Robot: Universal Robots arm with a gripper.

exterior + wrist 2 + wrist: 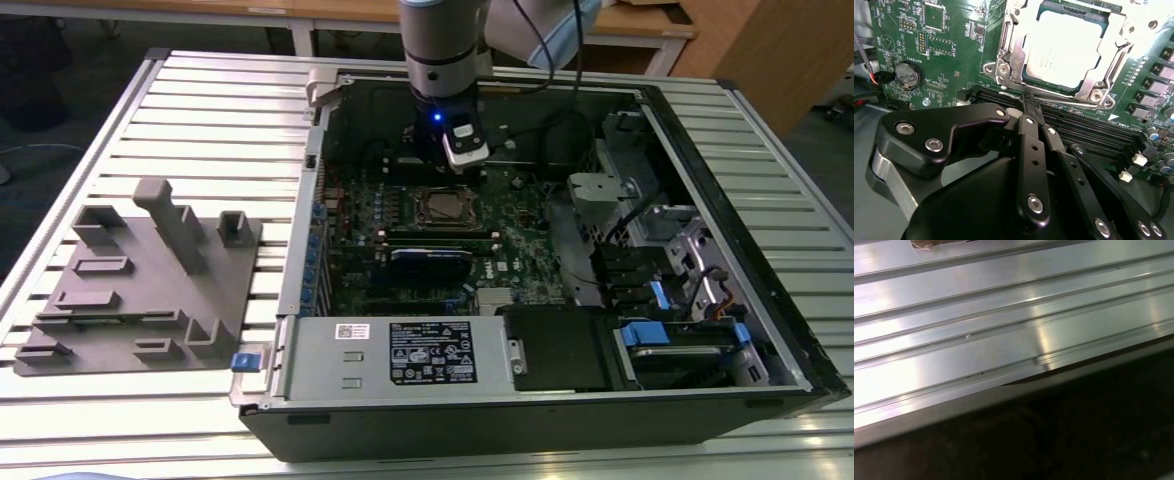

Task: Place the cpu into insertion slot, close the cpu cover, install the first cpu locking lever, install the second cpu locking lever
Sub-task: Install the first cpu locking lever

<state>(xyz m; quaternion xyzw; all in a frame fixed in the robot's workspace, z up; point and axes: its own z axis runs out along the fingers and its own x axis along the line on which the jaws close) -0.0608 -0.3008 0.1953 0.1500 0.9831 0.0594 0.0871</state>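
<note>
On your ribbed table (200, 110) the case (534, 425) lies open, your gripper (1030, 103), fingers (1028, 135) pressed together and empty, hanging beside the chip (1064, 45) that the cover (1013, 57) seems to pin down.

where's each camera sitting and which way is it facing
Exterior view: above the slatted table, looking down into the open computer case; arm and gripper show.
Second wrist view: behind the gripper, facing the cpu and cpu cover.
First wrist view: faces the table's slats beside a dark edge.
Shared: exterior and second wrist views both show gripper and cpu.
</note>
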